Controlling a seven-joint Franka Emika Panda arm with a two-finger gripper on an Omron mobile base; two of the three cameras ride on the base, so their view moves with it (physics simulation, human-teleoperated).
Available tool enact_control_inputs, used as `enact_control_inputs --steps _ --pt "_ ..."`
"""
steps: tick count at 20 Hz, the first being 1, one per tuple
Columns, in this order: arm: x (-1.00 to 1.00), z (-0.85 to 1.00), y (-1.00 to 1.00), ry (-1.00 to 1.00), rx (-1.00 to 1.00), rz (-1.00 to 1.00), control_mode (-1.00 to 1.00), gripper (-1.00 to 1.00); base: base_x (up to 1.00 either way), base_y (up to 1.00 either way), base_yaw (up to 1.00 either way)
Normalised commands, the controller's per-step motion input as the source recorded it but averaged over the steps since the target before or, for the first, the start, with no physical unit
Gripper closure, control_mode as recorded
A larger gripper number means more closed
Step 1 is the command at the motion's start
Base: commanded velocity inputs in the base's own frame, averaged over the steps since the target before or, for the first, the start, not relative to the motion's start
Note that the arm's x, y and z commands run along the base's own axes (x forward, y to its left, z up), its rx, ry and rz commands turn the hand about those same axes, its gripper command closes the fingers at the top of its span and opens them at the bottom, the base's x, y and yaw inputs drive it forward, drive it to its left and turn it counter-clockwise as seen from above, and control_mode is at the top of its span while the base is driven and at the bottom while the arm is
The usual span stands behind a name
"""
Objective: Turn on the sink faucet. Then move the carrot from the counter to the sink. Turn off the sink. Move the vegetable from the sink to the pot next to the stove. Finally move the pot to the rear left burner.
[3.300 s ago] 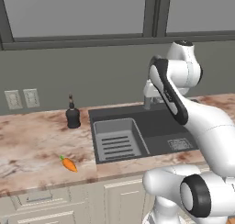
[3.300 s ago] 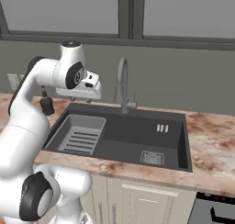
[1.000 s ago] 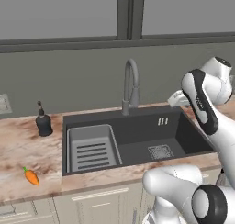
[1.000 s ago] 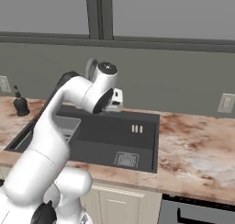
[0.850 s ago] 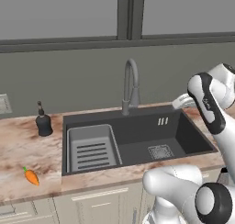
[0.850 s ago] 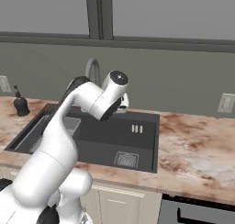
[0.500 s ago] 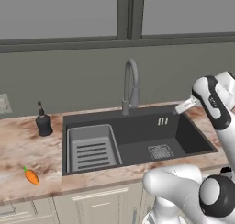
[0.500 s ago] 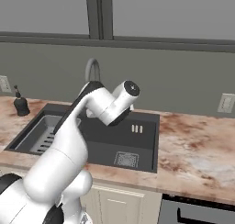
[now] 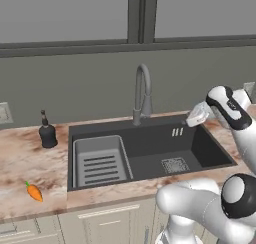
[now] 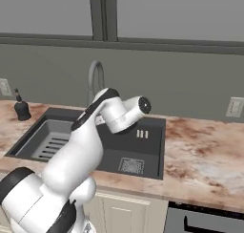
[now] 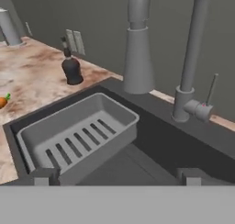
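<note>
Hand view: my gripper (image 11: 114,175) has its jaws at full spread, holding nothing, looking across the sink (image 11: 151,140) at the faucet (image 11: 192,76) and its small side lever (image 11: 209,97). Over the last second my wrist has swung out to the right end of the basin and turned back toward the tap. No water runs, so step one is not yet done. Carrot (image 9: 34,192) lies on the counter (image 9: 25,163) left of the sink, well apart from me; soap bottle (image 9: 47,133) stands behind it. Next I judge a reach for the lever.

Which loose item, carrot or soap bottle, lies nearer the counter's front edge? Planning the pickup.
The orange carrot, near the front edge; the dark soap bottle stands back by the wall.
</note>
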Motion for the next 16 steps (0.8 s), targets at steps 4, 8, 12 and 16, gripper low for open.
enact_control_inputs --steps 4,8,12,16 --pt "0.38 0.0 0.0 -0.23 0.08 0.19 -1.0 -1.0 0.0 0.0 0.0" --pt "0.51 0.0 0.0 -0.16 0.08 0.14 -1.0 -1.0 0.0 0.0 0.0" --pt "0.42 -0.1 0.0 -0.13 0.05 0.12 -1.0 -1.0 0.0 0.0 0.0" --pt "0.26 -0.12 0.0 -0.06 0.01 0.08 -1.0 -1.0 0.0 0.0 0.0"
